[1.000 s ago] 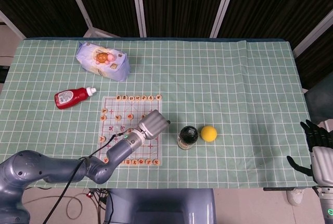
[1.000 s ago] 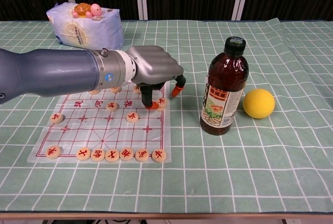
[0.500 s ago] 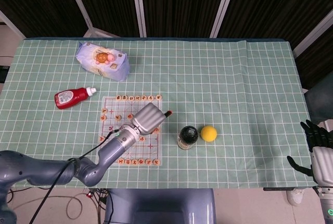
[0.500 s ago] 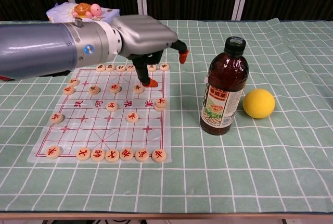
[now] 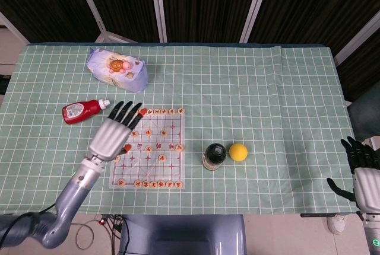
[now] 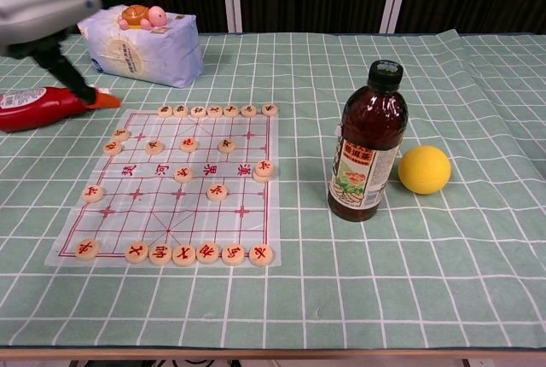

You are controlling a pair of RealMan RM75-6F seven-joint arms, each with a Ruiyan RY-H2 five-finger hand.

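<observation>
The left hand (image 5: 110, 137) is held empty above the chessboard's (image 5: 148, 148) nine-o'clock edge, fingers (image 5: 126, 112) spread. The wooden chess pieces (image 6: 217, 191) on the board are judged light, hard and slippery, best pinched at the rim. The right hand (image 5: 362, 175) is kept empty off the table's three-o'clock edge, fingers apart.

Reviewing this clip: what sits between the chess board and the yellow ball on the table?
The dark bottle stands upright between the chess board and the yellow ball, closer to the ball. The chest view shows it best; the head view confirms the order from above.

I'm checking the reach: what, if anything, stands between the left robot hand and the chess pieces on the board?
Nothing visible does. The left robot hand hovers open over the board's left edge, with the chess pieces lying uncovered beside it.
</observation>
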